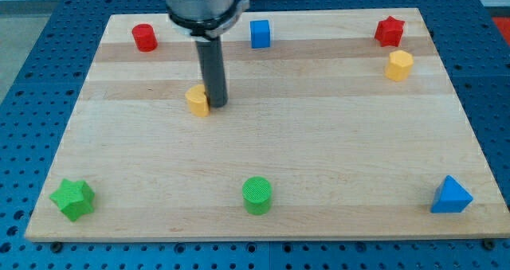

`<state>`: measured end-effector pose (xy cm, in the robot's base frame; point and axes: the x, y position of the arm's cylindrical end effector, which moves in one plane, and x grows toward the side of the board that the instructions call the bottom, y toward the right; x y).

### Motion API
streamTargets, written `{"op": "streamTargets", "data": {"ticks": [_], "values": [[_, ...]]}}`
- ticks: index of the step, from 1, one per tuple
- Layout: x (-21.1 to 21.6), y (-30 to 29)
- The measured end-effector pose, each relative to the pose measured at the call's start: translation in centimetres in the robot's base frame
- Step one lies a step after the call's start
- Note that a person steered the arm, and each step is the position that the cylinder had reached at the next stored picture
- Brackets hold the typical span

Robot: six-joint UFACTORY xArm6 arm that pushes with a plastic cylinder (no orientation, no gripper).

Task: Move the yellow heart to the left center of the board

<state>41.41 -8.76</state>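
Note:
The yellow heart (197, 99) lies on the wooden board (263, 166), left of the middle in the upper half. My tip (217, 105) rests on the board right against the heart's right side. The rod rises straight up from it to the arm's head at the view's top.
A red cylinder (144, 37) sits at the top left, a blue cube (260, 33) at the top middle, a red star (389, 31) and a yellow hexagon (399, 65) at the top right. A green star (73, 199), a green cylinder (257, 195) and a blue triangle (451, 196) line the bottom.

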Motion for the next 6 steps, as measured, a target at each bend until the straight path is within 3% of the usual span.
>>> {"op": "streamTargets", "data": {"ticks": [5,6], "values": [[0.0,-11.5],[0.0,-7.7]]}}
